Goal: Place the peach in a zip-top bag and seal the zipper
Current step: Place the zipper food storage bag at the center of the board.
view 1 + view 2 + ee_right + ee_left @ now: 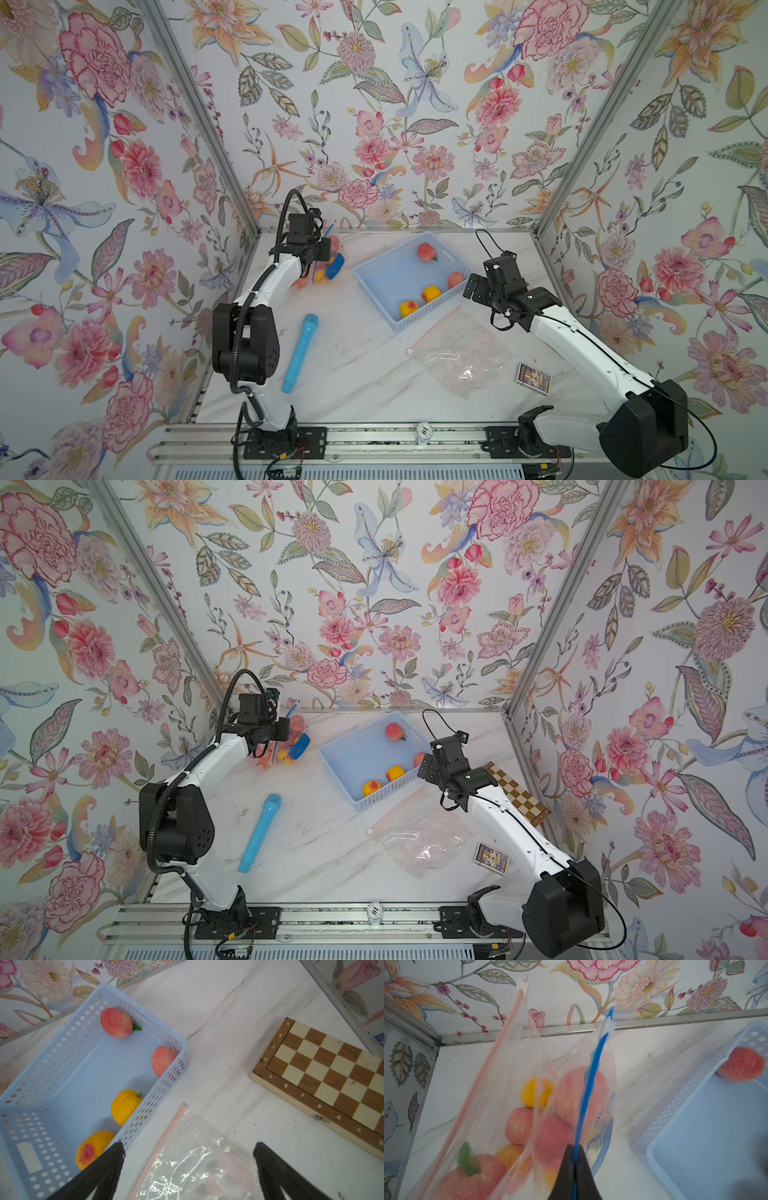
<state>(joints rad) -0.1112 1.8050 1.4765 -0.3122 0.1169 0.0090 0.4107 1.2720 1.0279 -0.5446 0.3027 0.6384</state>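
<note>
My left gripper point(574, 1147) is shut on the blue zipper strip point(588, 1076) of a clear zip-top bag point(609, 1076) that hangs at the back left corner with peaches inside. Beside it is a pink-zippered bag point(500, 1084), also holding peaches. In a top view the left gripper point(322, 253) is above these bags. Several loose peaches lie in the light blue basket point(374, 270), among them a pink peach point(426, 251) and a yellow peach point(125, 1106). My right gripper point(190, 1148) stands open and empty over a flat, empty pink-zippered bag point(461, 357) next to the basket.
A blue microphone-shaped toy point(300, 353) lies at the left front. A small card box point(534, 377) sits right of the empty bag. A wooden chessboard point(517, 793) lies along the right wall. Floral walls close in three sides.
</note>
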